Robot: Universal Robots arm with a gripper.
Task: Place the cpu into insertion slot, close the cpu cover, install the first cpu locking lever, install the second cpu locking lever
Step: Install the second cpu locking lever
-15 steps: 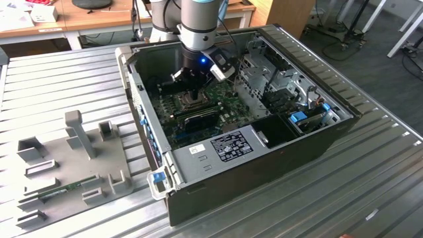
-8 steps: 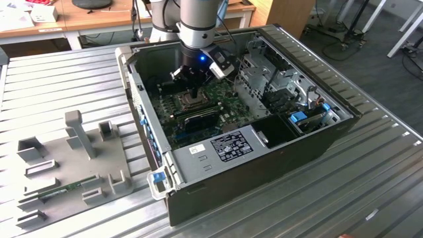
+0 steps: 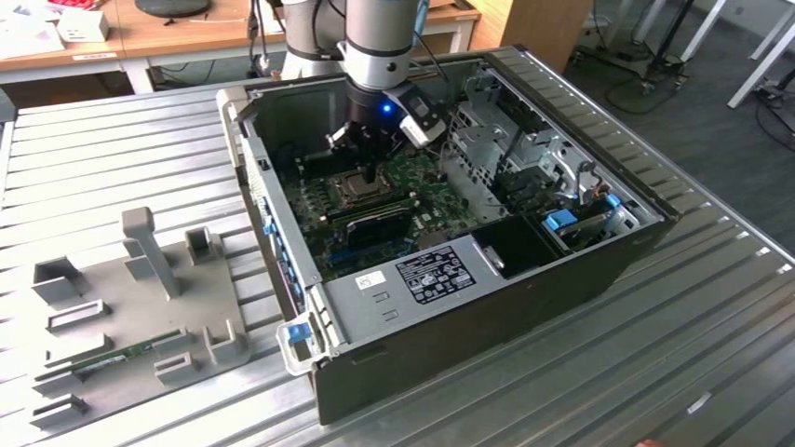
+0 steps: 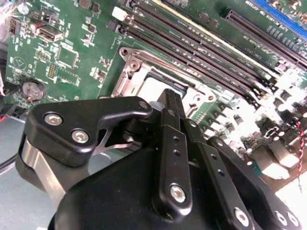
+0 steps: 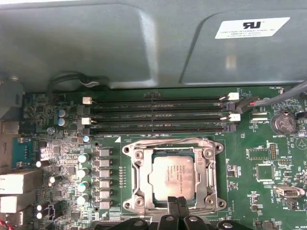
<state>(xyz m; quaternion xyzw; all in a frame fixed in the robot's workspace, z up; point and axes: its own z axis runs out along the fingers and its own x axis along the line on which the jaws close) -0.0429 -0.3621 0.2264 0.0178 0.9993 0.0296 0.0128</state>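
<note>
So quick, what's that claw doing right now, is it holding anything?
Claw: shut, holding nothing, tips down at the edge of the chip sitting in its socket.

The counter point(image 3: 100, 168) is a ribbed, silvery metal surface of long parallel slats. An open black computer case point(image 3: 497, 317) lies on its side on it, reaching toward the exterior view's right. Just beside the case, toward the exterior view's left, a flat grey tray point(image 3: 137, 317) with upright grey blocks rests on the slats, a slim green circuit strip point(image 3: 121, 357) lying in it.
</note>
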